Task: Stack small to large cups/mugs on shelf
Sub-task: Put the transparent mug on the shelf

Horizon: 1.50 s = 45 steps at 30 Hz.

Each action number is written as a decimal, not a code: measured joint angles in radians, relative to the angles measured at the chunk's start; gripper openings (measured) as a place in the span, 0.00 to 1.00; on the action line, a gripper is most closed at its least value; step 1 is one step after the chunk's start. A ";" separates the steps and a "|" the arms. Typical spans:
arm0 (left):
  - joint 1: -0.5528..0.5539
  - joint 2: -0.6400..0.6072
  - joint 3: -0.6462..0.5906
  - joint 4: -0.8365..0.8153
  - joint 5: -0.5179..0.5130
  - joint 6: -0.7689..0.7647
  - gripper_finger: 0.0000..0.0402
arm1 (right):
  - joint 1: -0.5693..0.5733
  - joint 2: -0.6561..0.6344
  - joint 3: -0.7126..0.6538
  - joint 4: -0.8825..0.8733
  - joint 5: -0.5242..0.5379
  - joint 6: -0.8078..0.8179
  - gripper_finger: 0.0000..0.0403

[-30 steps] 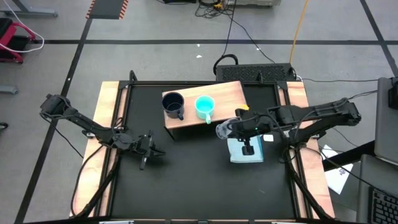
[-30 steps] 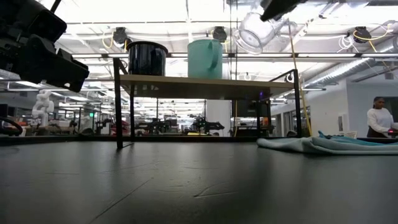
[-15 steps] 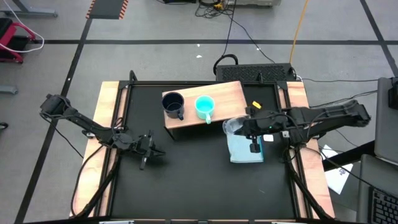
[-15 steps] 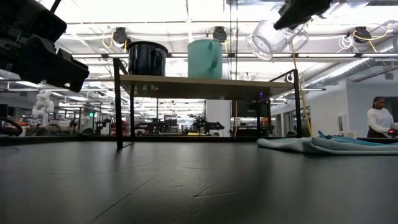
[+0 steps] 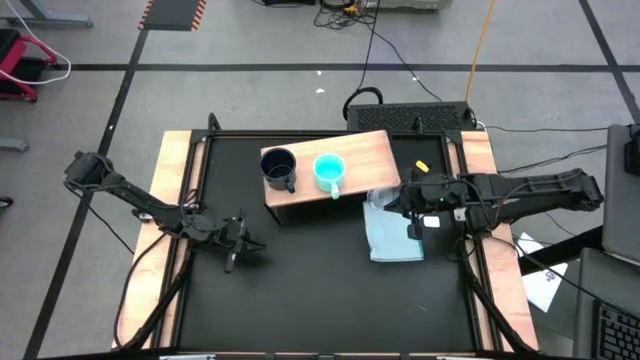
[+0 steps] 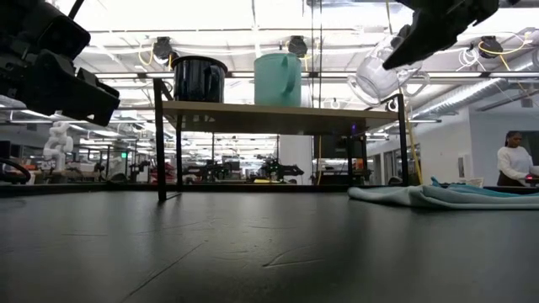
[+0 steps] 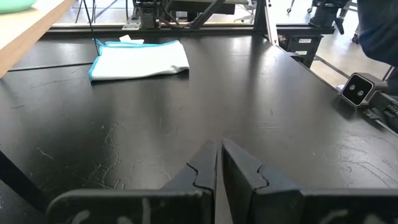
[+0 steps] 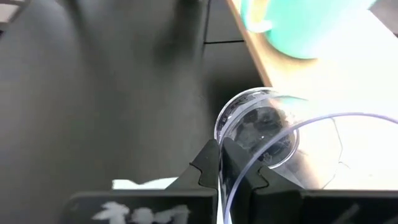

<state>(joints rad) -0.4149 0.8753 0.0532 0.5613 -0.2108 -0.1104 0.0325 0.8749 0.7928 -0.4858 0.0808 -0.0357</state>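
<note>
The light wooden shelf [image 5: 350, 150] stands on dark legs at the table's far middle. On it stand the dark navy mug [image 5: 278, 167] and the turquoise mug [image 5: 329, 171], both also in the low view, the navy mug [image 6: 200, 80] left of the turquoise mug [image 6: 278, 78]. My right gripper [image 5: 398, 198] is shut on the clear glass cup [image 5: 380, 200], which hangs in the air just off the shelf's near right corner, a little above board height [image 6: 379, 74]. My left gripper [image 5: 238, 240] is shut and empty, low over the table's left part [image 7: 217, 163]. My right gripper pinches the glass cup's wall at its rim [image 8: 231, 186]; one finger [image 8: 245, 171] appears to be inside the cup and the other outside. The fingers slant down from the table's right side. The cup is lifted clear and tilted, its base [image 8: 258, 127] pointing away from the gripper.
A folded light-blue cloth [image 5: 395, 238] lies on the table below the held cup, near the right edge. The shelf's right part [image 5: 375, 148] is bare wood. A person stands in the room far behind the table [image 6: 512, 158].
My right gripper has carried the glass cup toward the table's right edge and somewhat down, from near the turquoise mug to off the shelf's right end. The cup stays tilted and clear of everything.
</note>
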 joint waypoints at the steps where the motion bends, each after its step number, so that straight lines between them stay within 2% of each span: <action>1: 0.000 0.000 0.000 -0.001 0.000 0.000 0.06 | -0.003 -0.002 -0.002 0.002 -0.012 0.000 0.00; 16: 0.000 0.000 0.000 -0.012 0.000 0.002 0.06 | -0.009 0.001 -0.006 0.050 -0.033 0.037 0.00; 20: 0.000 0.000 0.000 -0.012 0.000 0.009 0.06 | -0.010 0.016 0.033 0.026 -0.030 0.051 0.00; 25: 0.000 0.000 0.000 -0.008 0.000 0.022 0.06 | -0.033 0.082 0.153 -0.081 -0.027 0.054 0.00; 37: 0.000 0.000 0.000 -0.010 0.000 0.019 0.06 | -0.202 0.288 0.512 -0.396 -0.028 0.014 0.00; 45: 0.000 0.000 0.000 -0.011 0.000 0.022 0.06 | -0.311 0.419 0.638 -0.511 -0.038 0.019 0.00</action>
<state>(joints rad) -0.4149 0.8751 0.0532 0.5503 -0.2109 -0.0881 -0.2787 1.2937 1.4304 -0.9967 0.0425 -0.0164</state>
